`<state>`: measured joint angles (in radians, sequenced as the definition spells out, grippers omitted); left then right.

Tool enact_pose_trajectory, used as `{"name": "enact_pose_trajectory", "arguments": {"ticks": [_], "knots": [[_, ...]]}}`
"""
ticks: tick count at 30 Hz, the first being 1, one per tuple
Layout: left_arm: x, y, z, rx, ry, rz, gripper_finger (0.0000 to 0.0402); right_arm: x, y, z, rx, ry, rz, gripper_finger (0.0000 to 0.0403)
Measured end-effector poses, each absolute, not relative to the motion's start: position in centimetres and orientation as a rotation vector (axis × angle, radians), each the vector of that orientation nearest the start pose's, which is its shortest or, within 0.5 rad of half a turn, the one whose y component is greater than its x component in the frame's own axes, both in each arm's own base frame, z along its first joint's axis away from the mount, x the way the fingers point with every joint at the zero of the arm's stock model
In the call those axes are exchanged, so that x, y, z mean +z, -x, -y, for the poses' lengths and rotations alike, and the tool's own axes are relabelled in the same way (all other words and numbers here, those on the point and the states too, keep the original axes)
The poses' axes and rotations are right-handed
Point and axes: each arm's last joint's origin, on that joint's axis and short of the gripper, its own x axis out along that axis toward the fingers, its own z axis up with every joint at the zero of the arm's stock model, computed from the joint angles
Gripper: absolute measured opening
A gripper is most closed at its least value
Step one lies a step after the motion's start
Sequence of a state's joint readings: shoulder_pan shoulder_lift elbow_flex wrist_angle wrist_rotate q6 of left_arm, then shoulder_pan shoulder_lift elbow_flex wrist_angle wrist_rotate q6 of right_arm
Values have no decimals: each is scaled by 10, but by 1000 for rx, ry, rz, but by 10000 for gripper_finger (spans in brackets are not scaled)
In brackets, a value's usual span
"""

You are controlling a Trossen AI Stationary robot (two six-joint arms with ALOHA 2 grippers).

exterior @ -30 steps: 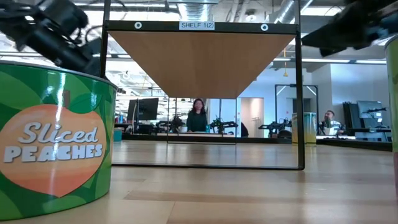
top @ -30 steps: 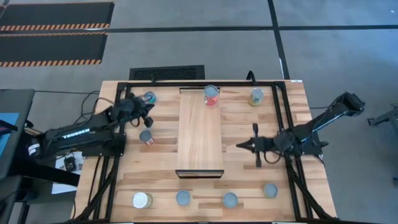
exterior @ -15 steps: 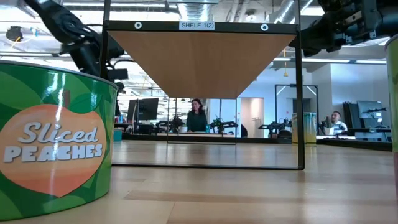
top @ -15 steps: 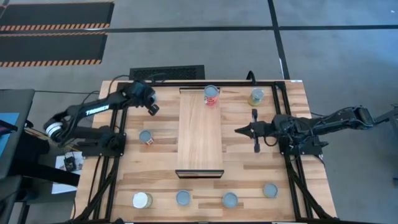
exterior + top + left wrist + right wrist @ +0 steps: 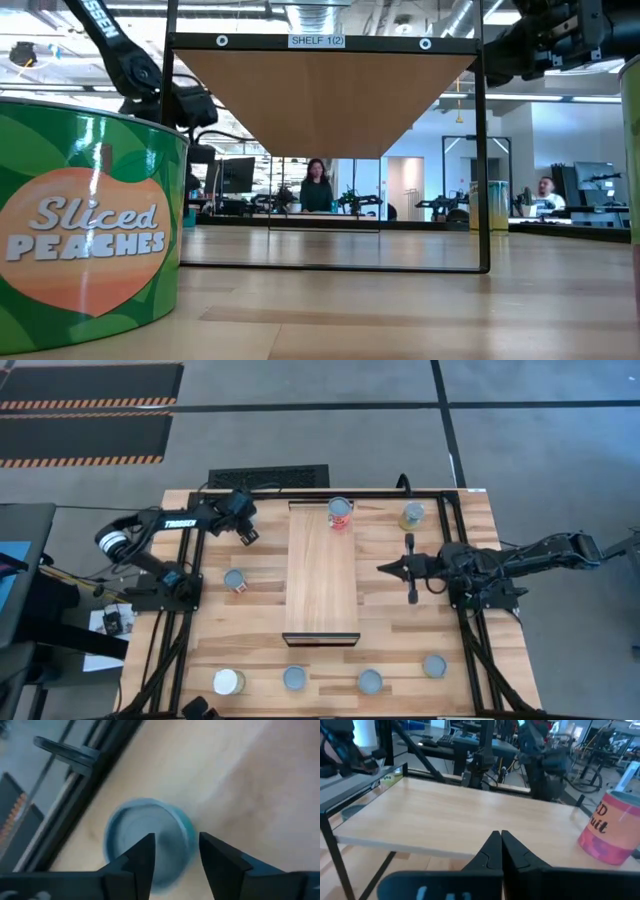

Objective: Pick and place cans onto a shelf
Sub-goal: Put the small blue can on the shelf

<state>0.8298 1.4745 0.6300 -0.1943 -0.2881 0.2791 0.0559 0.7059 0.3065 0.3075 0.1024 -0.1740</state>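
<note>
The left gripper (image 5: 246, 532) hangs over the table's eleven o'clock corner with its fingers (image 5: 141, 857) parted and nothing held, straddling from above a blue-topped can (image 5: 145, 839) that stands beside the black frame rail (image 5: 85, 785). The right gripper (image 5: 385, 569) waits pinched shut and empty at the three o'clock side of the shelf (image 5: 321, 575), which carries one red can (image 5: 340, 514) at its twelve o'clock end. My judgement: the can looks off-centre between the fingers, so a descent from here could land a fingertip on its rim and tip it, or knock it against the rail.
</note>
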Motion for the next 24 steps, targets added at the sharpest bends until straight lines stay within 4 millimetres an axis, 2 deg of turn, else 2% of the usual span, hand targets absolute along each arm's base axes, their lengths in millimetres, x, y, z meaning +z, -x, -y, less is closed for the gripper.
{"name": "enact_pose_trajectory", "arguments": {"ticks": [4, 8, 12, 15, 18, 24], "knots": [[134, -165, -197, 855, 65, -1173, 123, 228, -164, -6, -40, 183, -78, 4], [134, -168, -198, 835, 60, -1180, 79, 228, -164, -6, -40, 190, -78, 5], [138, -165, -195, 804, 37, -1214, 16, 228, -164, -6, -40, 191, -79, 5], [145, -159, -186, 724, 61, -1245, 9, 228, -164, -6, -40, 196, -79, 5], [165, -160, -174, 665, 76, -1246, 3, 228, -164, -6, -40, 196, -79, 6], [228, -167, -137, 589, 20, -1144, 2, 228, -164, -6, -40, 194, -80, 5]]}}
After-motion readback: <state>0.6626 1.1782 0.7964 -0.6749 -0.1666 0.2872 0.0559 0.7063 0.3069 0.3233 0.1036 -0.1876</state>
